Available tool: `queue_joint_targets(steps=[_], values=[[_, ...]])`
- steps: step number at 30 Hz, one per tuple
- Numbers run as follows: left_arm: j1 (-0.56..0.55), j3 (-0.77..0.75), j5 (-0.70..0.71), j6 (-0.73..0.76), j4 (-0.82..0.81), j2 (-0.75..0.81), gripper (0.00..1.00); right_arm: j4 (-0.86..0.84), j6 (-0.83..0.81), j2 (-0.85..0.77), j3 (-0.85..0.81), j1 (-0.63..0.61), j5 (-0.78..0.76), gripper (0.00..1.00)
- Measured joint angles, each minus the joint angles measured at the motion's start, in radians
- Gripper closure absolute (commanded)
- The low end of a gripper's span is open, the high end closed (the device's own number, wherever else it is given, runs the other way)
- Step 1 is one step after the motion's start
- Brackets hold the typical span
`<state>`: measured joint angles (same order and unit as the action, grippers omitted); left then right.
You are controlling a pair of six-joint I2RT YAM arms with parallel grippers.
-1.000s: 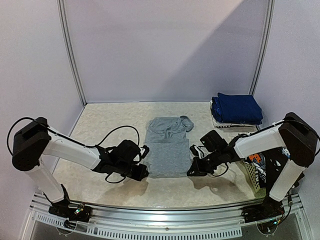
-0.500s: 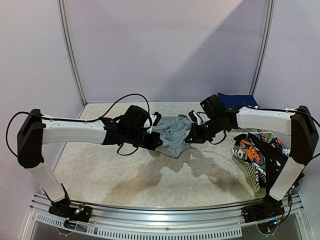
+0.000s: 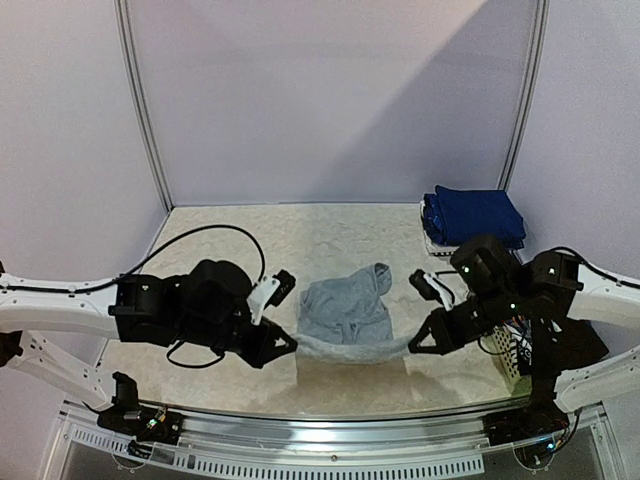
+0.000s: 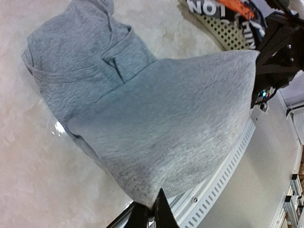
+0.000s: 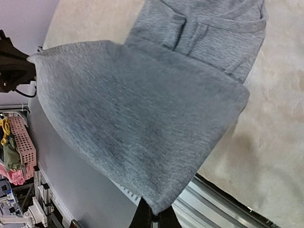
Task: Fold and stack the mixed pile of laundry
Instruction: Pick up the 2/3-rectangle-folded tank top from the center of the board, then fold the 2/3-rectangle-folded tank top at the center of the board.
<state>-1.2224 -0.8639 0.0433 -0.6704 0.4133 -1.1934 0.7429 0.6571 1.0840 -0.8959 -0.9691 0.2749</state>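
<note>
The grey shirt (image 3: 345, 310) hangs stretched between both grippers near the table's front edge, its collar end lying on the table further back. My left gripper (image 3: 288, 345) is shut on the shirt's left hem corner (image 4: 151, 198). The right gripper (image 3: 418, 345) is shut on the right hem corner (image 5: 159, 205). In both wrist views the grey shirt (image 5: 142, 114) fills much of the frame, its hem taut between the grippers. More of the laundry pile, orange-black-white printed cloth (image 4: 223, 9), sits in the white lattice basket (image 3: 505, 355) at the right, behind my right arm.
A folded navy blue stack (image 3: 475, 218) lies at the back right corner of the table (image 3: 220, 250). The metal rail (image 3: 320, 420) runs along the front edge, just below the shirt's hem. Purple walls enclose the back and sides.
Both arms lifted the shirt's near hem up toward the back, then swung it down and forward again; the hem now hangs stretched near the front edge, and the shirt lies shorter.
</note>
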Motion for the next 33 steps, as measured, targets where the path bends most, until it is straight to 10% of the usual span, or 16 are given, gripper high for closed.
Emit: queue_joint_targets(steps=[15, 33], values=[[-0.060, 0.021, 0.015, -0.047, 0.053, -0.121, 1.00, -0.007, 0.149, -0.005, 0.114, -0.099, -0.037, 1.00], [0.068, -0.174, 0.107, 0.050, 0.179, -0.129, 1.00, 0.212, 0.028, 0.230, -0.292, -0.039, -0.322, 1.00]])
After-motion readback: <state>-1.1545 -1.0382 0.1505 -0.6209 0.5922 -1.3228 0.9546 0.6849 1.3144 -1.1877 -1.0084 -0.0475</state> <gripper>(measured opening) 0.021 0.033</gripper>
